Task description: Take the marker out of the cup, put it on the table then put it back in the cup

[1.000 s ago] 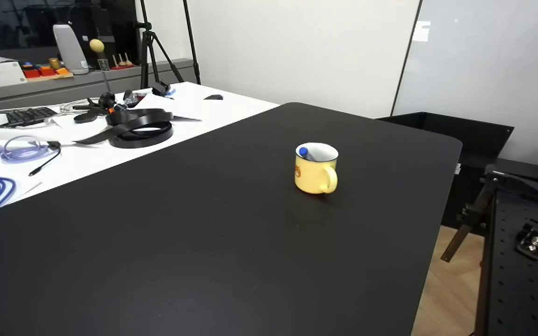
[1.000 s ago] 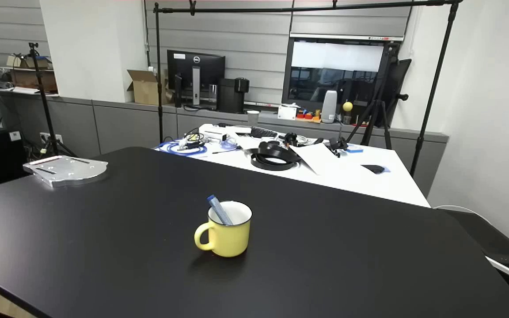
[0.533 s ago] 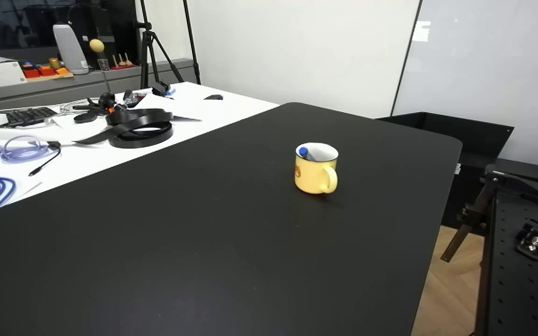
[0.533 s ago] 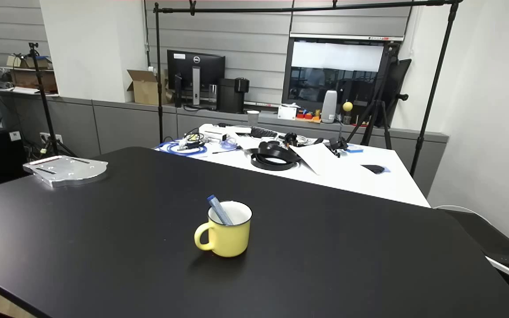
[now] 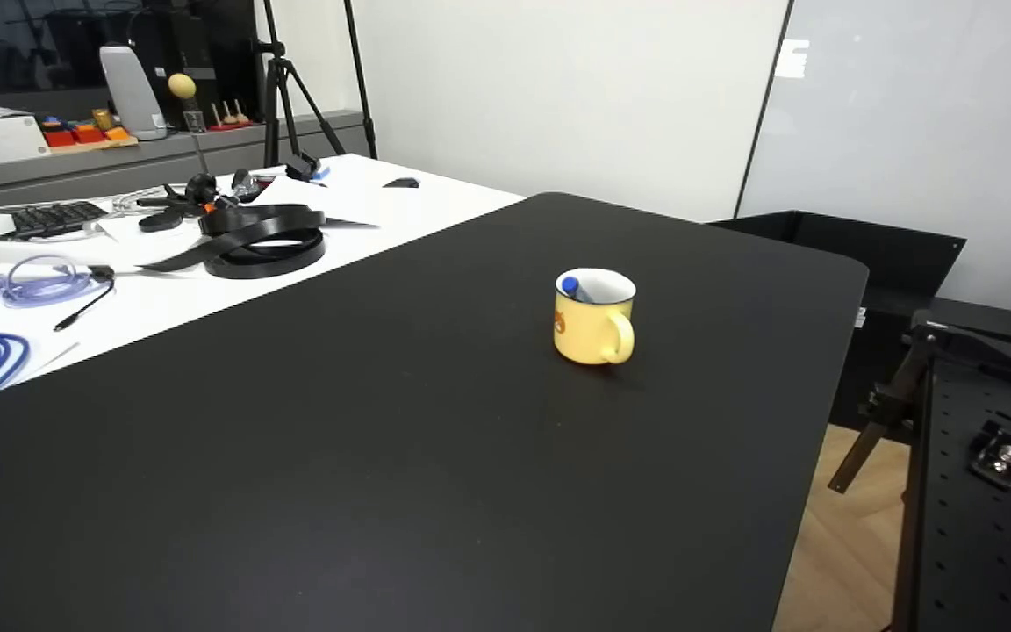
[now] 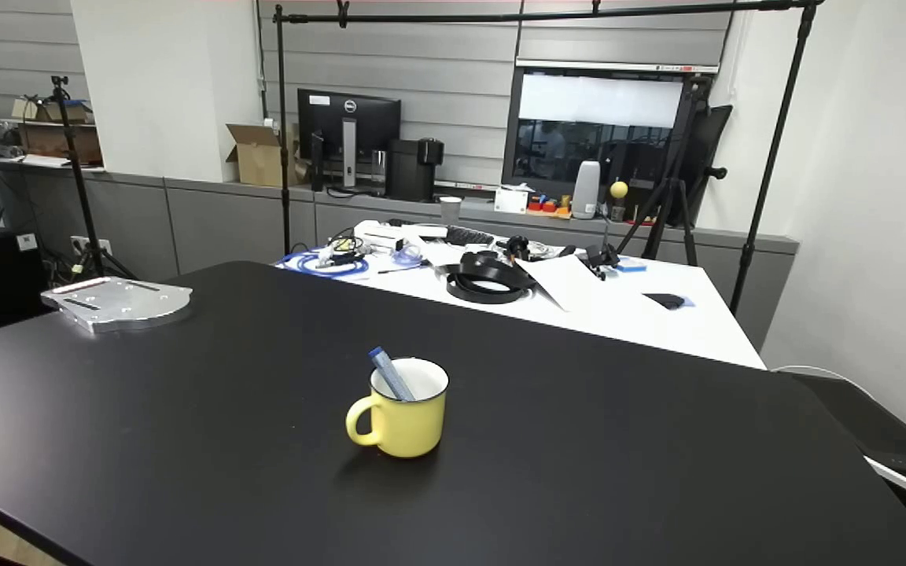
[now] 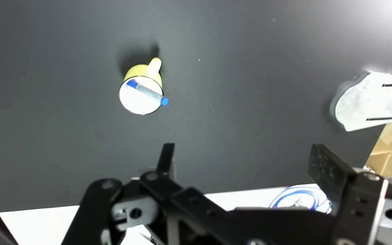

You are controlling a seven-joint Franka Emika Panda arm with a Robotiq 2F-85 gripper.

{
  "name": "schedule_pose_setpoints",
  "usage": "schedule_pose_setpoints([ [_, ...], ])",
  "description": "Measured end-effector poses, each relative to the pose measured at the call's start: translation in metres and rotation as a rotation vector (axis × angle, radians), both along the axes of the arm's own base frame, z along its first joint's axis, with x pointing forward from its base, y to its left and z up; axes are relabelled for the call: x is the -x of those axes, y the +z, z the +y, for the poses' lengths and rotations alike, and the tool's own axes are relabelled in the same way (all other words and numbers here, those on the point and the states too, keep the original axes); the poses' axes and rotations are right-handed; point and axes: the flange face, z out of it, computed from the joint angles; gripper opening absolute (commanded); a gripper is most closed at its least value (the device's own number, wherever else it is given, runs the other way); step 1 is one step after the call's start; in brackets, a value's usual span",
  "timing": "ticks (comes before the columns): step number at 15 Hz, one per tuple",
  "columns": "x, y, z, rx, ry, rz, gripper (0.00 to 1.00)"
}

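Marker (image 6: 394, 378) leans inside cup (image 6: 409, 428), upper blue end poking above rim. Cup upright on black table (image 6: 579, 472). Cup wall hides marker's lower part in both exterior views; wrist view looks into cup, showing blue at both marker ends. Silvery slotted plate (image 7: 373, 98) on black table, well apart from cup. White table (image 5: 453, 211) past black table's edge, bearing coiled black strap (image 5: 264, 266), blue cable (image 5: 14, 355). Gripper (image 7: 243, 154) shows in wrist view alone, well apart from cup, jaws spread wide. Wrist view misses brownish print (image 5: 559, 322) on cup.
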Motion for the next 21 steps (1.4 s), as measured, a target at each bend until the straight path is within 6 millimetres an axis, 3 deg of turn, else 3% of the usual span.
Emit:
schedule_pose_setpoints([
  [2,-0.019,-0.012,-0.011,0.0,-0.057,-0.052,1.0],
  [7,-0.084,-0.083,-0.05,0.041,-0.182,-0.147,1.0],
  [9,-0.096,-0.103,-0.054,0.047,-0.192,-0.13,1.0],
  [16,-0.098,-0.118,-0.043,0.015,-0.146,0.074,1.0],
  [21,-0.131,-0.128,-0.05,0.008,-0.088,0.268,1.0],
])
